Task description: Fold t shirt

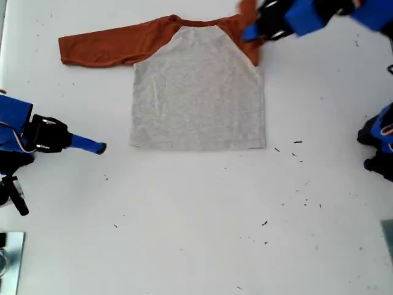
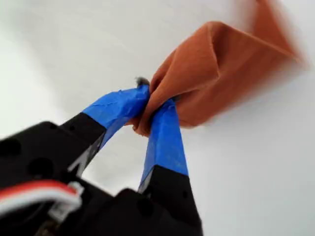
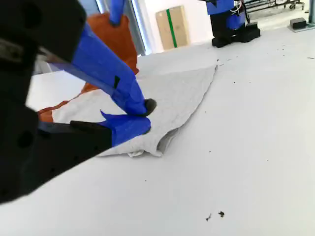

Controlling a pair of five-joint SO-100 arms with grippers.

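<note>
Bright, even light washes the white desk (image 1: 196, 246) almost shadowless, near overexposed in the exterior view. Motion blur smears the arm (image 1: 307, 15) at the desk's far edge. The first wrist view's background is soft; the second's near claw body is out of focus.

The t shirt (image 1: 196, 92) lies flat on the table (image 1: 196, 233), except for one sleeve held up by a gripper.

sleeve (image 1: 249, 18) end blurred, part hidden by my first gripper (image 1: 249, 32)
</note>
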